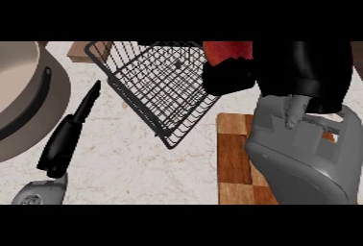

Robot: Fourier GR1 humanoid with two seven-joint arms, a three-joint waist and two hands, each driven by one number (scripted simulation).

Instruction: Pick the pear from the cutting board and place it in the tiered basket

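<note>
The right hand [228, 79] is clutching the red pear [228, 52], lifting it off the cutting board [234, 158] just right of the tiered basket [159, 84], while the left hand [67, 139] is lying relaxed, farther off.

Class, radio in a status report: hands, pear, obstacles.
Left hand open, resting by large grey pan. Right hand curled round red pear, at right rim of black wire basket, off wooden cutting board. Nothing seen blocking.
</note>
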